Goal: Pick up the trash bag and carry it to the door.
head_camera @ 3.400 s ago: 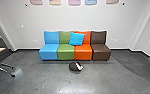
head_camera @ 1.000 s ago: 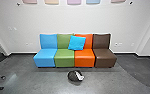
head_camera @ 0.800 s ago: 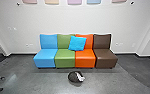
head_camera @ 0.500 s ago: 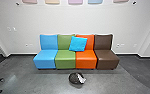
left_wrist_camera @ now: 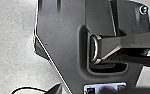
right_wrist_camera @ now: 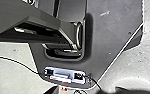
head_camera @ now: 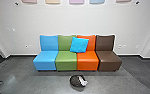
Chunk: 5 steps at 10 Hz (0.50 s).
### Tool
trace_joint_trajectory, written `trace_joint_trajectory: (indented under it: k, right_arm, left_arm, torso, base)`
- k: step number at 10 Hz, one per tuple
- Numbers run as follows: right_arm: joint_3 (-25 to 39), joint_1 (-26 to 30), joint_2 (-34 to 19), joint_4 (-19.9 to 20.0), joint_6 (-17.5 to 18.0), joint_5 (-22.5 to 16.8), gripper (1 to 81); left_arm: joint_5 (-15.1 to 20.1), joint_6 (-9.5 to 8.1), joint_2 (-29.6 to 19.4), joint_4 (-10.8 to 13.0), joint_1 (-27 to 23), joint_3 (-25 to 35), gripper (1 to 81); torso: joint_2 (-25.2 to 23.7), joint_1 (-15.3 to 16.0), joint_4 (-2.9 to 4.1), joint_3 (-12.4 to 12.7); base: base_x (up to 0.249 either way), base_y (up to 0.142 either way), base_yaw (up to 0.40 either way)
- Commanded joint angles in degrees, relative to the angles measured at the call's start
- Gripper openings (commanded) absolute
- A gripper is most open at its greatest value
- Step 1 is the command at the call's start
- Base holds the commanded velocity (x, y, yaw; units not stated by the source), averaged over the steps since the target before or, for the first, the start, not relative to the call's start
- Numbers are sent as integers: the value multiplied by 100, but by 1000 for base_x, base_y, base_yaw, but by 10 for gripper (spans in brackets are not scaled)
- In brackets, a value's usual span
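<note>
Trash bag, head view: dark, rounded trash bag (head_camera: 78, 82) on the grey concrete floor (head_camera: 51, 85), just in front of the sofa row's front edge, about where the green seat (head_camera: 66, 64) meets the orange seat (head_camera: 88, 64)

White patch: crumpled white part (head_camera: 83, 81) on the side toward the brown chair (head_camera: 109, 62); whether it is a tie or a fold I cannot tell

Throw pillow: blue throw pillow (head_camera: 79, 45) leaning across the green and orange backrests, well clear of the bag

Handling: probably light and soft, with thin, slippery film that may slide or tear under a hard pinch

Where to take hold: gathered neck, if the white part proves to be that; otherwise a thick fold high on the bag, lifted slowly so the contents settle below

Step in hand: likely approach, the bag being on the floor and the carrying not yet begun

Left gripper, left wrist view: left gripper (left_wrist_camera: 79, 88) beside the robot's own dark plate (left_wrist_camera: 61, 32); spread or pressed together, I cannot tell

Right gripper, right wrist view: right gripper (right_wrist_camera: 87, 87) near the plate's edge, above floor; its state I cannot tell either
</note>
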Motion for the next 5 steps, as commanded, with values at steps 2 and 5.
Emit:
trace_joint_trajectory:
  k: [2, 5]
  right_arm:
    - [47, 38, -15, -30, 8, -332, 811]
    - [21, 20, -15, -38, 8, -332, 811]
  left_arm:
    - [360, 8, -10, -21, -124, -4, 811]
    - [360, 16, 16, -21, -132, -4, 811]
  torso:
    - [0, 0, 0, 0]
    - [0, 0, 0, 0]
  base:
    - [138, 61, 0]
    - [137, 0, 0]
